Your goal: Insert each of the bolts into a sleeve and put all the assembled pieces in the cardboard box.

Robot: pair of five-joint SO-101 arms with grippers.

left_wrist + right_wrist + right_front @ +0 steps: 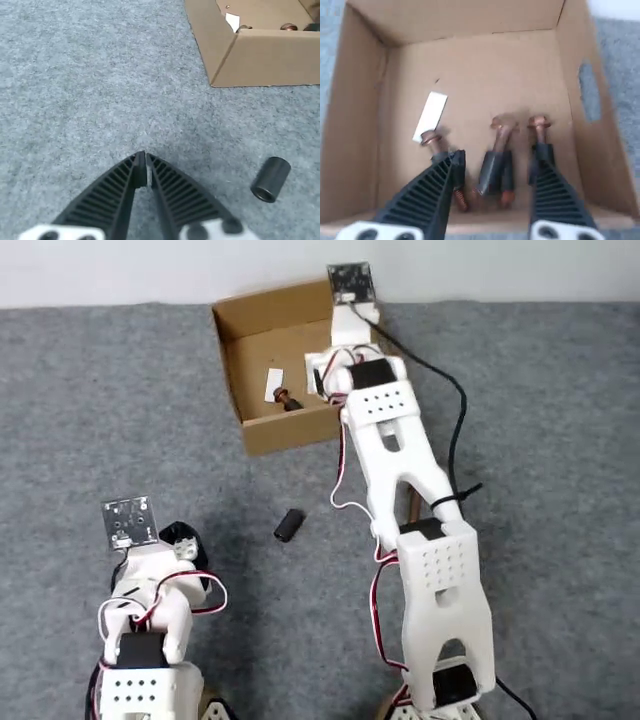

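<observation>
The cardboard box (285, 430) stood open at the far middle of the grey-covered desk (120, 410). The right arm stretched out over it, and the right gripper (501, 150) hung above the box floor with its jaws spread apart, holding nothing. Four copper-coloured bolts lay on that floor near the box's near wall, heads pointing to the far side. The two middle bolts (496, 170) sat in dark sleeves, in the gap between the spread jaws. The left bolt (431, 141) and the right bolt (539, 125) were each partly covered by a jaw, so their sleeves could not be made out clearly. A white label (431, 116) lay flat on the box floor just beyond the left bolt.

One loose sleeve (289, 526), black and short, lay on its side on the desk, nearer than the box and between the two arms. The left gripper (142, 159) was at the near left, low over the bare desk, jaws pressed together and empty, with the loose sleeve a little to its right.
</observation>
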